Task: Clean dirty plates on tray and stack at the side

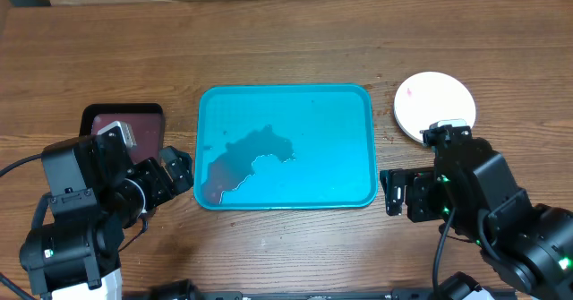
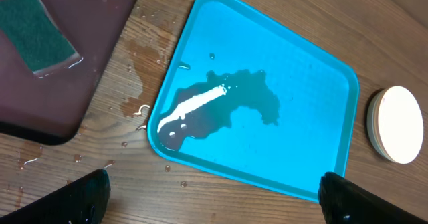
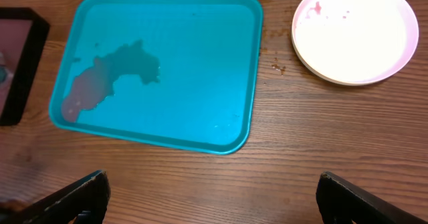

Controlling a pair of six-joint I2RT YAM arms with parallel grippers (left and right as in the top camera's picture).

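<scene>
The teal tray [image 1: 331, 130] lies at the table's middle with no plates on it, only a puddle of water [image 1: 255, 152]. It also shows in the left wrist view [image 2: 301, 103] and the right wrist view [image 3: 200, 63]. A white plate [image 1: 434, 106] with a faint red smear [image 3: 314, 9] lies on the table right of the tray, seemingly on top of a stack [image 2: 398, 125]. The yellow-green and light blue plates are not visible. My left gripper [image 1: 179, 170] [image 2: 214, 204] is open and empty by the tray's near-left corner. My right gripper [image 1: 394, 192] [image 3: 214, 197] is open and empty near the tray's near-right corner.
A dark maroon tray [image 1: 143, 125] [image 2: 40, 97] at the left holds a green sponge [image 2: 41, 40]. Water drops [image 2: 134, 83] wet the wood between it and the teal tray.
</scene>
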